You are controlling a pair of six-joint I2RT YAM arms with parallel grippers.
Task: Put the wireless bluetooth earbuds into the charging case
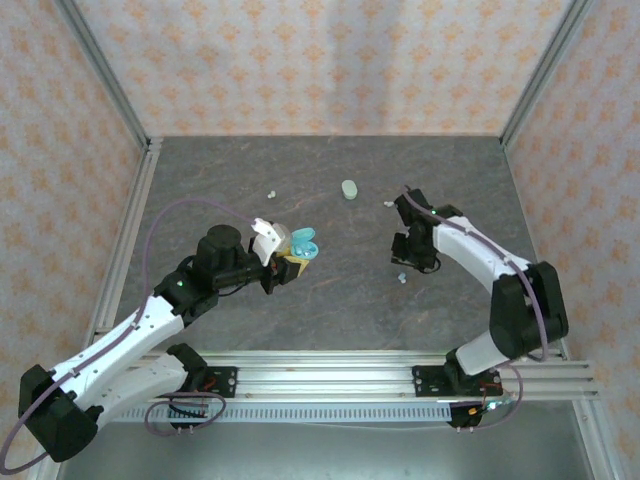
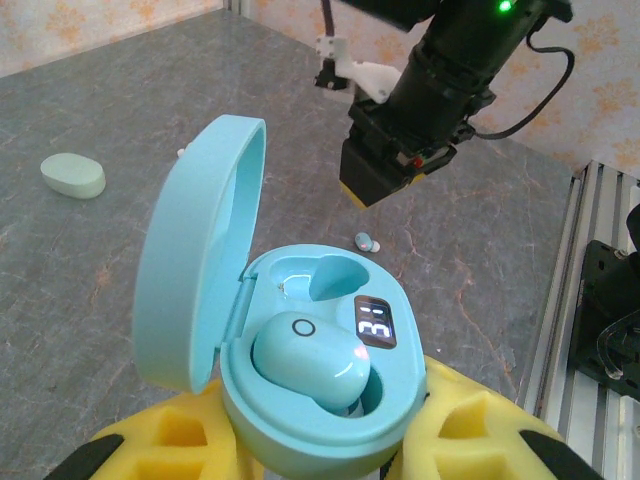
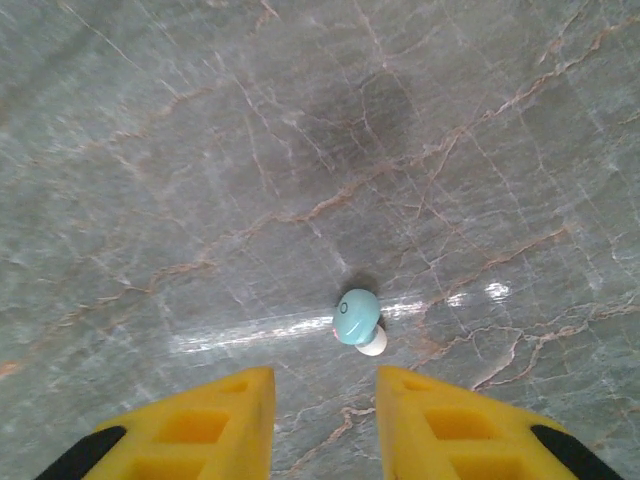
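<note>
Beneath the right gripper point(image 3: 325, 390), fingers point(image 3: 200, 425) spread, a tiny pale-blue plastic earbud point(image 3: 356, 317) lies on the table point(image 3: 200, 150) (probably light, slippery; pinch its rounded sides); the left gripper point(image 2: 320, 445) clamps the open pale-blue oval case point(image 2: 190, 270).

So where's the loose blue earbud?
The loose blue earbud lies on the table, right side, just ahead of the right hand's open fingers, away from the charging case.

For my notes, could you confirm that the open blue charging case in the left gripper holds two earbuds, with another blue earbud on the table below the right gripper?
Not quite: the left wrist view shows only one earbud seated in the blue charging case held by the left gripper, its other slot empty. The rest is right.
</note>
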